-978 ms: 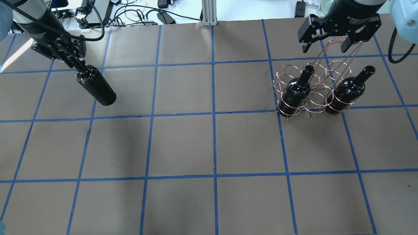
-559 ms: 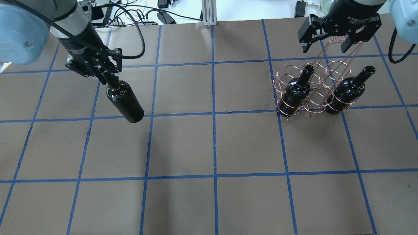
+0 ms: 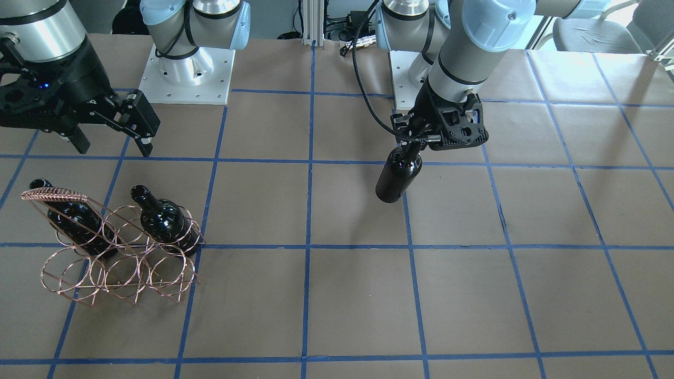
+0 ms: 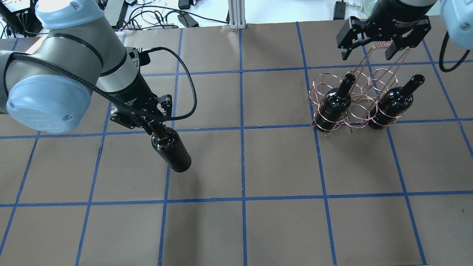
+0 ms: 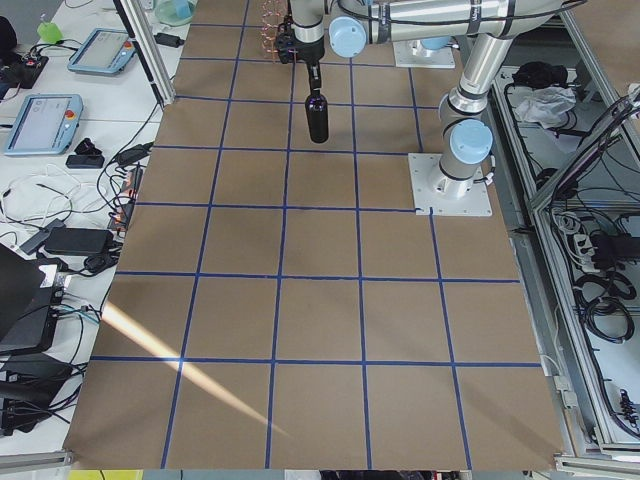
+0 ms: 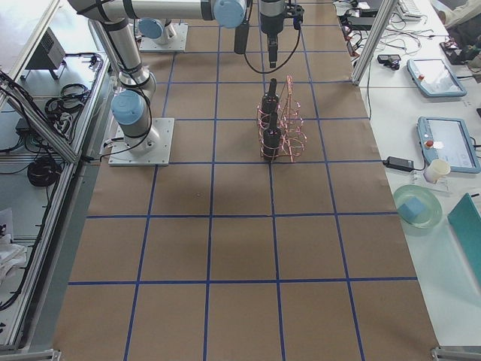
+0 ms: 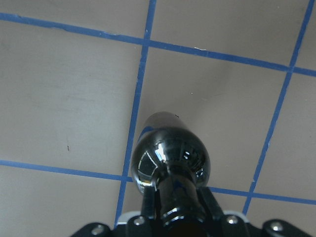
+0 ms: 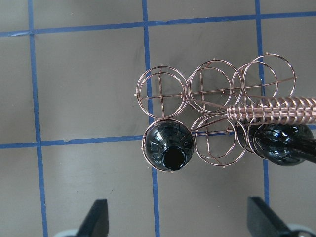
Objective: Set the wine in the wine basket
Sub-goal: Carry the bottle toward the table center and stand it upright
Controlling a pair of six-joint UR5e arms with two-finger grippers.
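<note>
Seemingly two bottles (image 4: pixel 332 105) (image 4: pixel 392 104) basketed; left hand (image 4: pixel 153 127) holds wine (image 4: pixel 172 153).

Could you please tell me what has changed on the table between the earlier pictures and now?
The left claw, shut on the neck of the wine, has carried it rightward and toward the robot's side of the table, closer to the wine basket. Nothing was grasped or released. The right claw stays open above the basket's handle, and the basket and its two bottles have not moved.
</note>
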